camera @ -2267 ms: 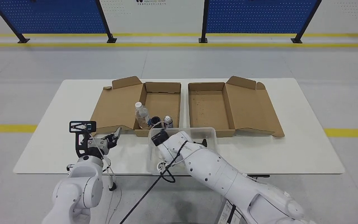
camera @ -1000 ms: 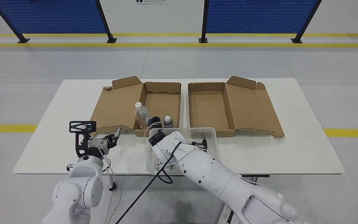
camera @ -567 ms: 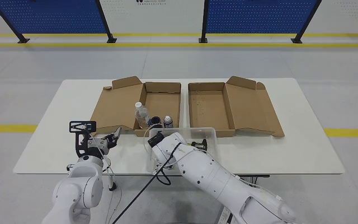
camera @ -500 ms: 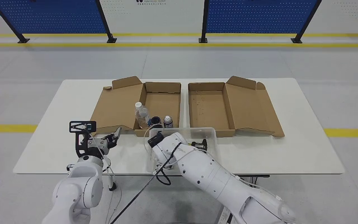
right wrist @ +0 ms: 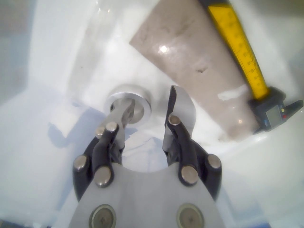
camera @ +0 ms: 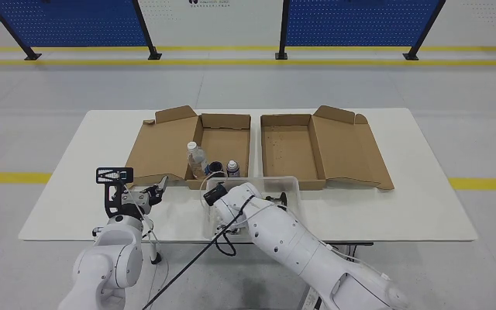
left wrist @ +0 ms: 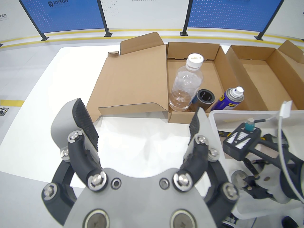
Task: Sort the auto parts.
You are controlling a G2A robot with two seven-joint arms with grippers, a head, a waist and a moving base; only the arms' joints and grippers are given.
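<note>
White desk under both arms, blue partitions behind. The right end effector is down inside the clear bin. Its jaws are apart and not clamped, one finger over the bore of a silver ring, the other just outside its rim. Near the ring lies one grey plate, with one yellow-and-black caliper along its edge. The left end effector hangs wide open over the desk, near the left box. That box holds three things: one clear bottle, one black cylinder and one spray can. The right box, second of two, awaits its first part. Sorting looks roughly half done: three placed, at least three left in the bin, the ring likely next.
</note>
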